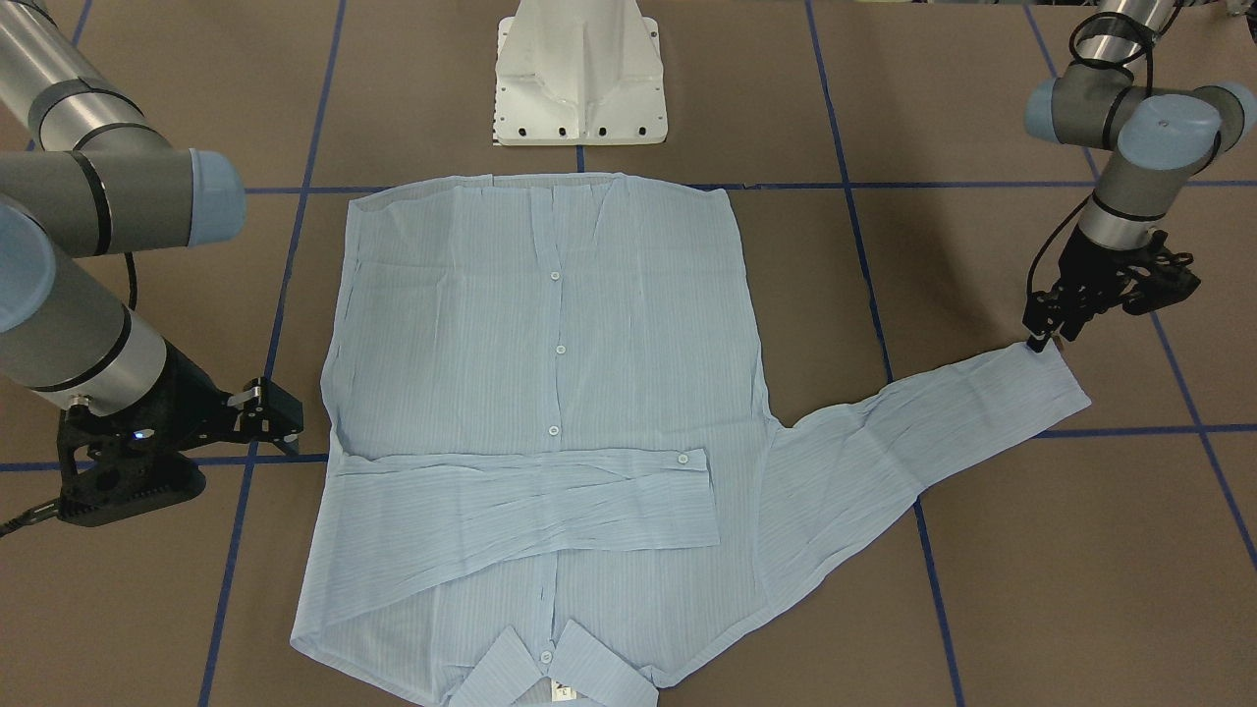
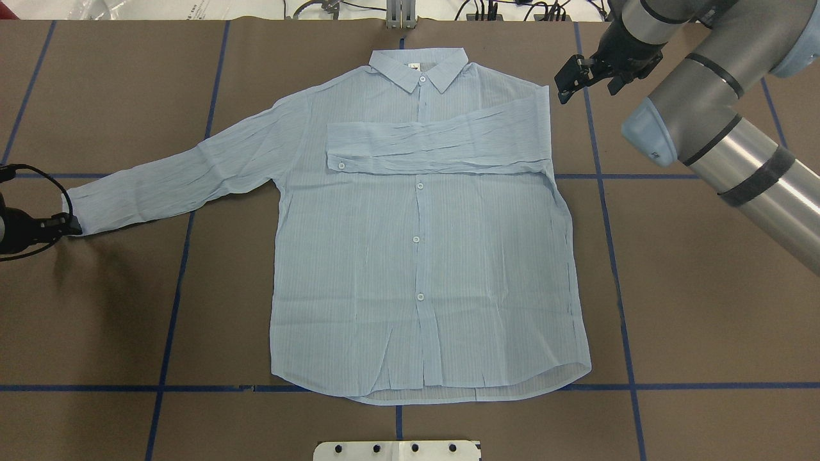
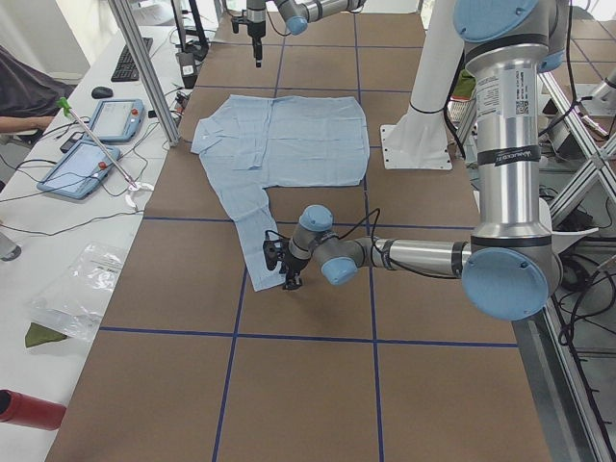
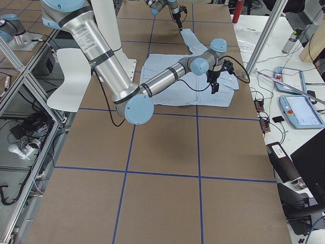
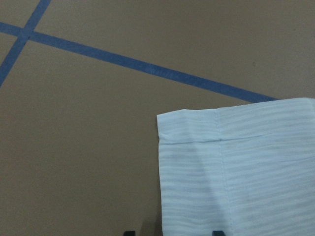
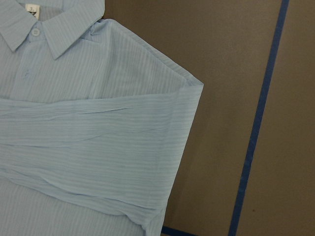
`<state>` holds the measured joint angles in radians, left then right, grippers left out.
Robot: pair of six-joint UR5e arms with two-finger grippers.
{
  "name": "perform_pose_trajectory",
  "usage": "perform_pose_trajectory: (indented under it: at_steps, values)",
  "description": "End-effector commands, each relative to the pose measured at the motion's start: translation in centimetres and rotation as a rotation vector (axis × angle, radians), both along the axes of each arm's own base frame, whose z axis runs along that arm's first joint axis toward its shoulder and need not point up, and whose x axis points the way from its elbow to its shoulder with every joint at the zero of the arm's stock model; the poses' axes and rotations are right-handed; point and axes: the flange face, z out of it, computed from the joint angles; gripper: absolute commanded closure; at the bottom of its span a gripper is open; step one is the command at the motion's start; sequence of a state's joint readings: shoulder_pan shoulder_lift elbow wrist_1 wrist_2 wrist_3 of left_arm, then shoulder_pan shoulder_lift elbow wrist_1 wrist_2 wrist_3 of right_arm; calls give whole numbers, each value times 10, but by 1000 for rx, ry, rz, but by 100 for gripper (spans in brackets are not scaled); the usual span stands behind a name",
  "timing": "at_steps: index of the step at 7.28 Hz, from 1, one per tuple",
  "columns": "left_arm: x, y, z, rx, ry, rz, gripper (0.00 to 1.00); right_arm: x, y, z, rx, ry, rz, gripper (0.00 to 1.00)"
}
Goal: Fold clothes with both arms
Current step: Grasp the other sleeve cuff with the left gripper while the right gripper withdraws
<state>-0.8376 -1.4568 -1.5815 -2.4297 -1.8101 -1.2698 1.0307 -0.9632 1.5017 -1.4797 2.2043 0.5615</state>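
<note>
Over brown table paper point(image 2: 705, 307) gridded with blue tape point(image 2: 705, 386), beginning at the left gripper point(image 1: 1043, 337): low at the table, jaws parted, fingertips point(image 5: 129, 232) just showing at the bottom edge of the wrist view, set either side of the border of the cuff point(image 5: 236, 162); closed on nothing. Outward from there, along the outstretched left sleeve point(image 2: 179, 173): long axis slanting from the cuff up and inward to the shoulder, so pointing from this claw toward the chest of the shirt point(image 2: 423, 256) and its collar point(image 2: 416, 64). Spread flat, front up, buttoned, collar away from the robot's base, hem toward it. Over at the other shoulder, the right gripper point(image 2: 586, 86): jaws apart, empty, seemingly clear of the cloth, just beside the corner where the right sleeve point(image 2: 442, 144) turns back and lies across the chest, its cuff past the button line. Probably next: pinch the left cuff and carry it along that same axis, across the chest, onto or beside the folded sleeve. Plainly work for the left arm, already at the cuff; right gripper well apart from the loose sleeve, with the whole shirt body between.
</note>
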Motion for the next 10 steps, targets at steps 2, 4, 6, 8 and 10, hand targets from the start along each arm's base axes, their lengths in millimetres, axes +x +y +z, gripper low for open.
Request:
perform_pose_trajectory:
  at_steps: [2,4,6,8,10]
  values:
    - [2,-2,-3,4,5,-1,51,-1,0,0,1,0,-2,0]
    - [2,-2,-3,3,6,0,52,0,1,5,-3,2,0,0]
    - [2,-2,-4,4,7,0,54,1,1,4,-2,1,0,0]
    - [3,-1,-3,3,7,4,60,1,1,5,-3,1,-2,0]
    - [4,-1,-5,4,8,8,67,1,3,14,-7,8,-8,0]
